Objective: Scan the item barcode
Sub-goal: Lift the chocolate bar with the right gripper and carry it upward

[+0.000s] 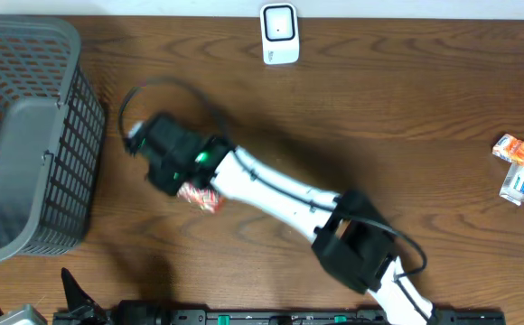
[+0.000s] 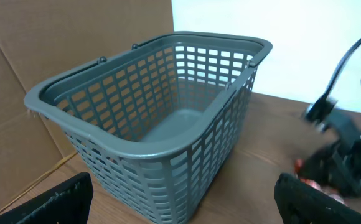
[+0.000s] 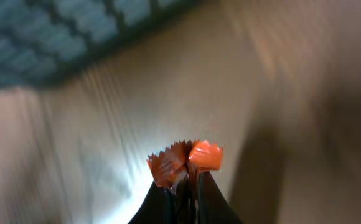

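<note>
The right pincer (image 3: pixel 183 186) is clamped tight on the orange-red crinkled foil packet (image 3: pixel 187 160), whose serrated end sticks out just past the fingertips. Packet and pincer are over the brown wooden desk (image 1: pixel 379 108), near the right side of the grey plastic mesh basket (image 1: pixel 70 135). The left pincer (image 2: pixel 183 202) stands wide, holding nothing, facing that basket.

Basket (image 1: pixel 74 153) common to overhead, left wrist
</note>
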Controlling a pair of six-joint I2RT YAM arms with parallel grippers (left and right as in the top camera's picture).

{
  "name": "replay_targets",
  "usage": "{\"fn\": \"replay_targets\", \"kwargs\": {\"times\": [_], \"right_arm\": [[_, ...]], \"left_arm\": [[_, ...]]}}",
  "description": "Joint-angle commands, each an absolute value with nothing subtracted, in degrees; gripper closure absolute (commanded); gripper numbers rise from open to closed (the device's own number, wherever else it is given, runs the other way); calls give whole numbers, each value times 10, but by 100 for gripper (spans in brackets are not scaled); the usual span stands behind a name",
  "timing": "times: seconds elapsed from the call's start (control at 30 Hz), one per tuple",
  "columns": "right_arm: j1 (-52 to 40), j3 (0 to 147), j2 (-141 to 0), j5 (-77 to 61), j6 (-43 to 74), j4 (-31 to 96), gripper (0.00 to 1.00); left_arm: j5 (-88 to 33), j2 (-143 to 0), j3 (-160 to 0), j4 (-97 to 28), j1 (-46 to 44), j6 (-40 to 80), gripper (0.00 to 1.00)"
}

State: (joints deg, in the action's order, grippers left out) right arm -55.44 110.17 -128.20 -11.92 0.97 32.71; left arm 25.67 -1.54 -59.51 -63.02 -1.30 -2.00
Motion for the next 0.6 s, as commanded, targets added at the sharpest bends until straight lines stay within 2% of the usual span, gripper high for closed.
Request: {"fn": "replay_targets", "kwargs": {"times": [0.0, 0.13, 0.4, 0.57], "right_arm": [[-502, 1107, -1265, -315, -20, 260, 99], [-460, 1107, -1265, -467, -18, 155, 99], [-424, 1107, -1267, -644, -3, 5, 99], [-420, 1105, -1267, -764, -6, 25, 98]], "left_arm": [[262, -12, -595, -630, -15, -29, 7], [262, -12, -595, -630, -15, -29, 7], [262, -12, -595, -630, -15, -29, 7], [262, -12, -595, -630, -15, -29, 7]]}}
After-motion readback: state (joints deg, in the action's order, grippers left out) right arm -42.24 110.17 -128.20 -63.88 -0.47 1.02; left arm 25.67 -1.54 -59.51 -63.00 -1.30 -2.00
